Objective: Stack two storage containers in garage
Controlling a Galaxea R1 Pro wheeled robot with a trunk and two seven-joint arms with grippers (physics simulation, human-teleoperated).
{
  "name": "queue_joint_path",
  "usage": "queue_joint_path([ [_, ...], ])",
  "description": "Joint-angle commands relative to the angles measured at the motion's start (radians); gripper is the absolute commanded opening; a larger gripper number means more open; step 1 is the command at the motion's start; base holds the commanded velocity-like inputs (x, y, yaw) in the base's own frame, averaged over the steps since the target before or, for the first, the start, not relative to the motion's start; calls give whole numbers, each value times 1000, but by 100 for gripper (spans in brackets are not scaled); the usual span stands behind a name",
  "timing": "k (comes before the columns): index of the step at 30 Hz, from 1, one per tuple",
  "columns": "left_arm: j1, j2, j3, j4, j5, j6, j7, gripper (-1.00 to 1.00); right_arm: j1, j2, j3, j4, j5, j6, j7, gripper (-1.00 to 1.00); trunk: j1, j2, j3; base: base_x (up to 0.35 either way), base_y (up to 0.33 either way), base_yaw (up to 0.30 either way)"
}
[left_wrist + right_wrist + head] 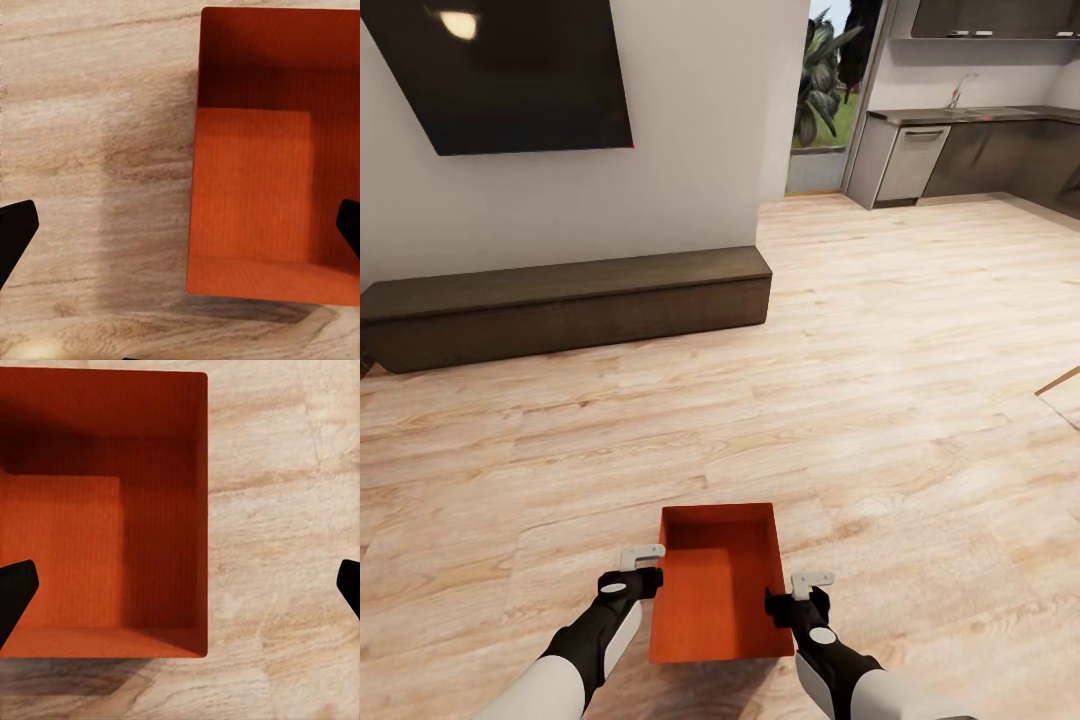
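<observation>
Orange-red rectangular open-top plastic bin [720, 585] sits on pale wood-plank living-room floor [880, 400], left pincer [640, 565] and right pincer [800, 592] both spread wide, each straddling a long wall, holding nothing; close both evenly before lifting, keeping it level.

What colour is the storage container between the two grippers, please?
The storage container is plain orange-red inside and out, with no pattern; the right wrist view shows it best.

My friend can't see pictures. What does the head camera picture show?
An orange-red storage container sits between the robot's left gripper and right gripper above pale wood floor. Behind are a low dark cabinet and black TV.
</observation>
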Motion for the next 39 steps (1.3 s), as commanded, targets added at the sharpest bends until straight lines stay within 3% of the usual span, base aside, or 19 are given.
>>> queue_joint_path([
  [1,0,0,-1,-2,4,5,5,100,-1,0,4,1,5,-1,-8,100,0,0,-1,0,0,0],
  [32,0,-7,2,28,15,4,7,100,-1,-3,3,2,-2,-47,-9,100,0,0,-1,0,0,0],
  [39,0,-7,4,68,18,4,6,100,0,-3,3,3,-3,-51,-8,100,27,-49,-23,0,0,0],
])
